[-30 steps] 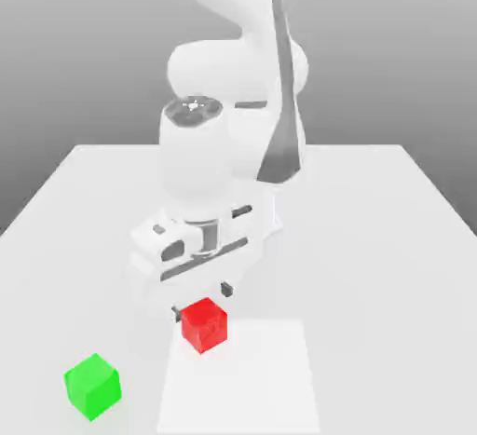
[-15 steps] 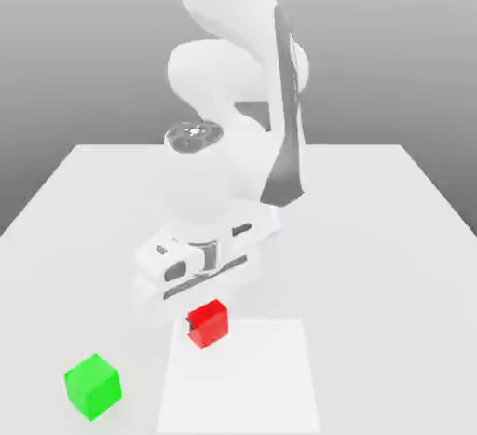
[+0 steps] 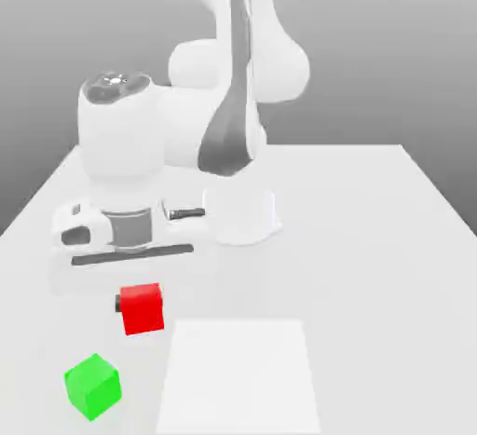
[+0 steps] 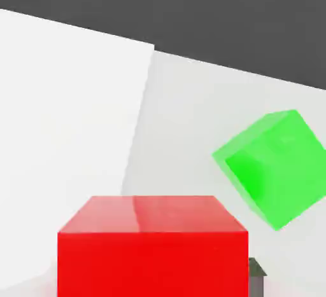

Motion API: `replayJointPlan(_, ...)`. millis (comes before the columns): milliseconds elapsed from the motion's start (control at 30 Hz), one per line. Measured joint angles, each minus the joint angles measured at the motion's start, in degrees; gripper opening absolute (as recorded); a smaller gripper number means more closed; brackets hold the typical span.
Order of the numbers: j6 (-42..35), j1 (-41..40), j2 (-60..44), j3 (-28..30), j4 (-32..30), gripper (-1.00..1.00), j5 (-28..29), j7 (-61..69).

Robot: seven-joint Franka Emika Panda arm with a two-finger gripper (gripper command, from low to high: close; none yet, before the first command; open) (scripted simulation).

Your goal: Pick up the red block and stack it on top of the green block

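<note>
The pick-up part looks done. The red block point(image 3: 142, 308) hangs under the arm's hand, clear of the desk point(image 3: 373, 237), w/ a dark finger tip showing at its side toward the exterior view's left. So the pincer point(image 3: 140, 306) is pinching the red block, jaws pressed on its two sides. In the hand view the red block point(image 4: 151, 245) sits very close in front of the camera, which fits w/ a firm hold.

The green block point(image 3: 92, 386) stands alone on the desk, near the front edge, below the red one and a bit toward the exterior view's left. The two blocks are near but apart, not touching. In the hand view the green block point(image 4: 280, 167) is off to one side, so the red one is not yet directly above it, I think.

Left to do, approx.: bring the red block over the green one, lower it until it rests flat, let go. Stacking itself is not yet begun.
</note>
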State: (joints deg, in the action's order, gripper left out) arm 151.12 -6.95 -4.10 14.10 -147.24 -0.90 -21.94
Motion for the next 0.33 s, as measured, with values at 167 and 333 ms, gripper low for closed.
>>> replayJointPlan(167, 1.6, -1.8, -7.5, -0.2, 5.7, -1.00, -5.3, -3.4)
replayJointPlan(333, 5.1, -2.9, -11.5, -1.6, 6.1, 1.00, -7.5, -2.0)
